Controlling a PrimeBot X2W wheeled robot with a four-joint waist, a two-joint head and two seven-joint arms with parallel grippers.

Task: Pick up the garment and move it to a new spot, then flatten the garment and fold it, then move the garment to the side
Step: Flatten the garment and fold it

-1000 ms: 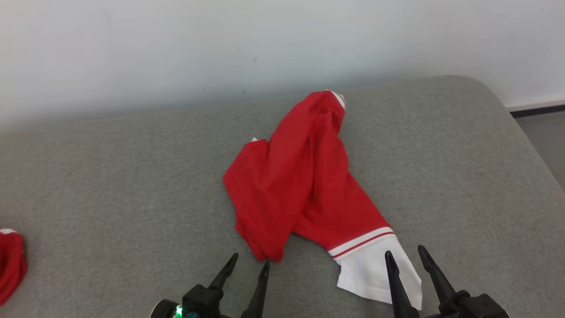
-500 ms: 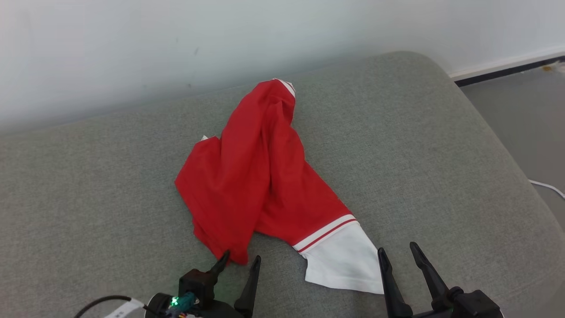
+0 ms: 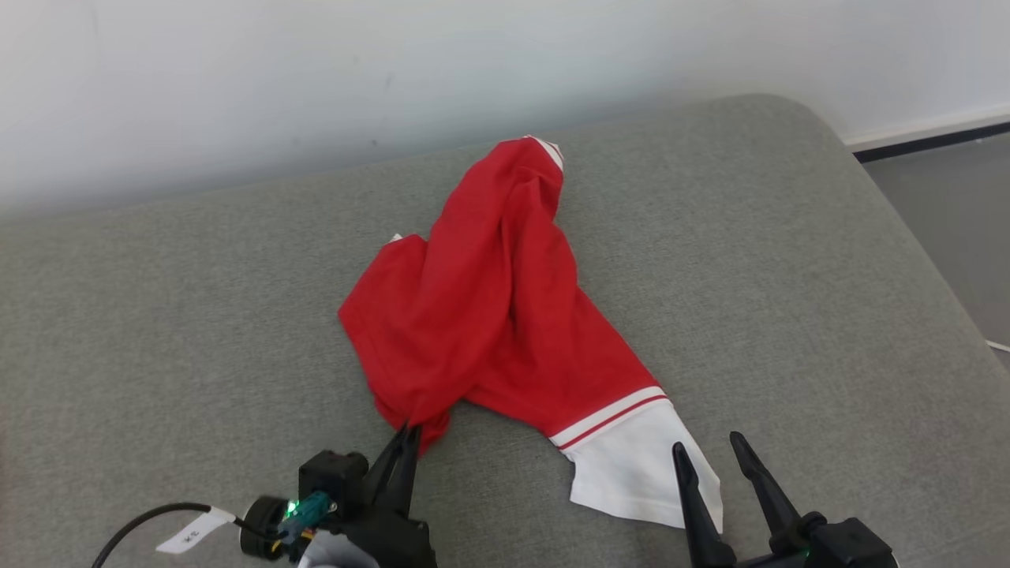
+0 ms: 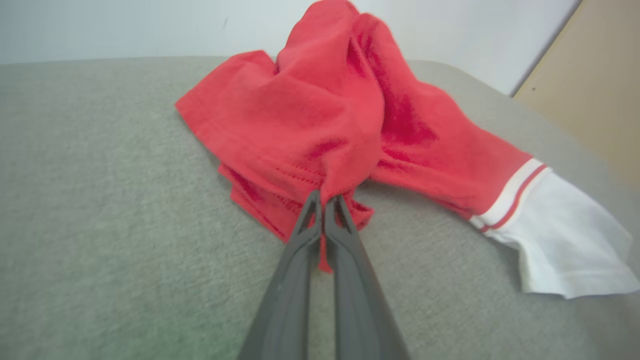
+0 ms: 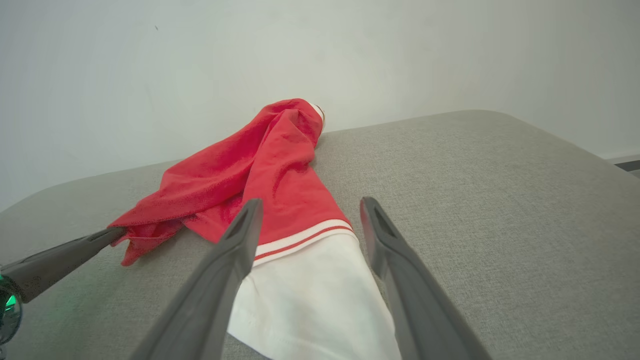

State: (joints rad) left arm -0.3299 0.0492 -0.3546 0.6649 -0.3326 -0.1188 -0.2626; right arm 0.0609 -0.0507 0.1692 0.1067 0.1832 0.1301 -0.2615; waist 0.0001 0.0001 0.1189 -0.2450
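The garment [image 3: 489, 315] is red with a white, red-striped end, lying crumpled in the middle of the grey cushioned surface [image 3: 158, 315]. My left gripper [image 3: 409, 430] is shut on the garment's near red corner, and the left wrist view shows the garment [image 4: 320, 125] pinched between the closed fingertips of the left gripper [image 4: 324, 196]. My right gripper [image 3: 708, 451] stands open at the lower right, over the near edge of the white end. In the right wrist view the right gripper [image 5: 310, 210] straddles the white part of the garment [image 5: 280, 170] without touching it.
A pale wall [image 3: 316, 79] runs along the far edge of the surface. The surface rounds off at the right, with floor [image 3: 955, 205] and a dark baseboard beyond. A cable with a white tag [image 3: 189, 530] trails from my left wrist.
My left gripper went forward to the red corner and shut on it. The head camera swung, so the whole picture shifted. My right gripper stayed open.
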